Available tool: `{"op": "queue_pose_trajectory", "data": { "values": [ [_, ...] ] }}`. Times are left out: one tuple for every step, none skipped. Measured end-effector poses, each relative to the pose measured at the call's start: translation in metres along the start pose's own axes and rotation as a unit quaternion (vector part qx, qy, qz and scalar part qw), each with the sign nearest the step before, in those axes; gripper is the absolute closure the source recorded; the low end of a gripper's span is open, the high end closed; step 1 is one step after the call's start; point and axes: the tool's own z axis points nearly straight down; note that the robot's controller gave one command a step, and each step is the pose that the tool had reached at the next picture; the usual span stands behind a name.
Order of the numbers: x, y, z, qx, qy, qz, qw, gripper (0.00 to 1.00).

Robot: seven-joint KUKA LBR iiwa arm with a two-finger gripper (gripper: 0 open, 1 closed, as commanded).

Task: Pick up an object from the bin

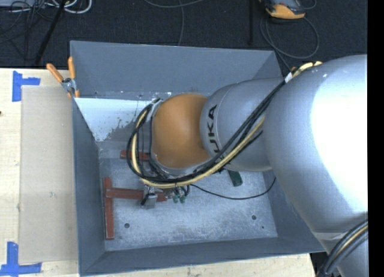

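A red-brown T-shaped piece (109, 210) lies flat in the bin's lower left. Its long bar runs along the left wall and its short arm points right. My gripper (149, 199) is low over the bin floor, right at the free end of that short arm, and most of it is hidden under the arm's orange cover. Another red-brown piece (125, 154) pokes out from behind the cables, higher up on the left.
A small dark green thing (235, 178) shows on the floor to the right of the gripper, half hidden by the arm. The arm and its cables cover the middle and right of the bin. Bare floor stretches along the front wall.
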Motion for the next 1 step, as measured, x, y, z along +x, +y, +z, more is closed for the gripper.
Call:
{"op": "queue_pose_trajectory", "data": {
  "values": [
    [-0.0597,0.0077,-0.1494,-0.001,-0.0059,-0.002,1.0000,1.00]
  ]
}}
